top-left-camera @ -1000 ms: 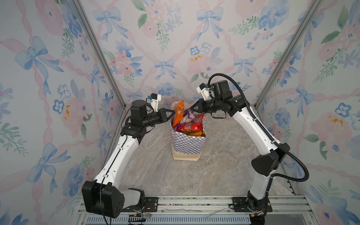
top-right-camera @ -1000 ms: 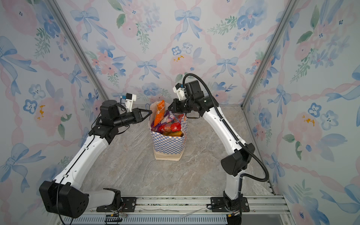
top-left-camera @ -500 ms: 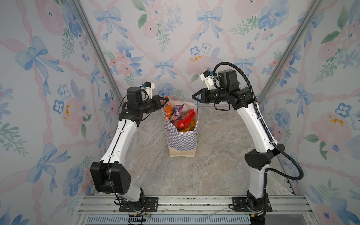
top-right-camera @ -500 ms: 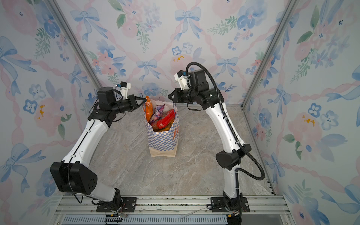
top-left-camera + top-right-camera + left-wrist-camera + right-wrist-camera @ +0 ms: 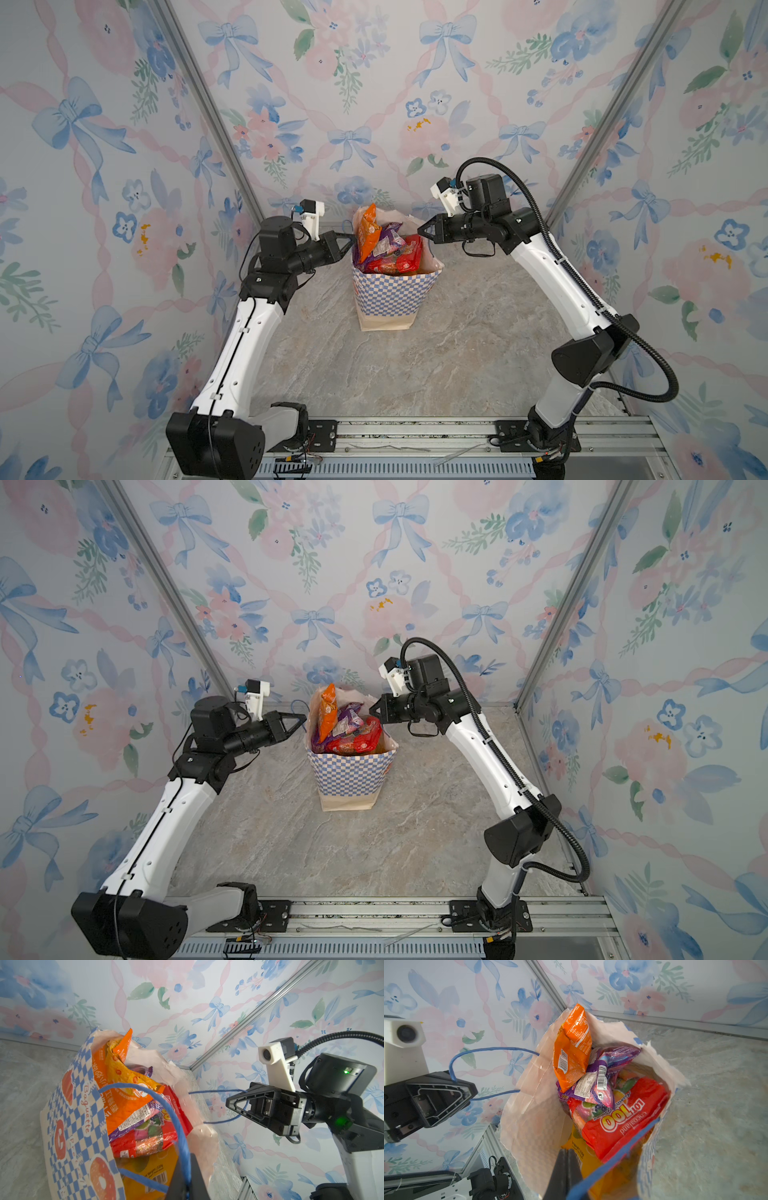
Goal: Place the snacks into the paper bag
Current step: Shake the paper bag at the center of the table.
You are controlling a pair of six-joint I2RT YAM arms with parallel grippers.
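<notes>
- Floral wallpaper, blue bows and pink blooms, closes round a marbled grey worktop [image 5: 415, 374] on three sides.
- Your paper bag [image 5: 392, 297] stands upright toward the back of the worktop, between the two arms. In both top views its cream base seems to rest on the stone.
- Snacks [image 5: 390, 253] fill the bag. An orange packet [image 5: 368, 232] pokes above the rim, with a purple packet [image 5: 386, 241] and a red pack [image 5: 403, 257] beneath it.
- No pouch shows lying on the worktop, so you can take the packing as done, or nearly so. What may be left is settling the orange packet lower and letting go of the bag.
- Your left pincer [image 5: 351, 240] is pressed together on the left cord handle [image 5: 483, 1049].
- Your right pincer [image 5: 420, 230] is pressed together on the right cord handle [image 5: 216, 1091].
- From above, the thin cords barely show. Each wrist view shows the opposite loop running from the bag's rim to the pincer.
- Only the wrist views reveal a yellow pack [image 5: 577, 1147] deep under the red one, and only the right wrist view lets you read the red pack's "100" print.
</notes>
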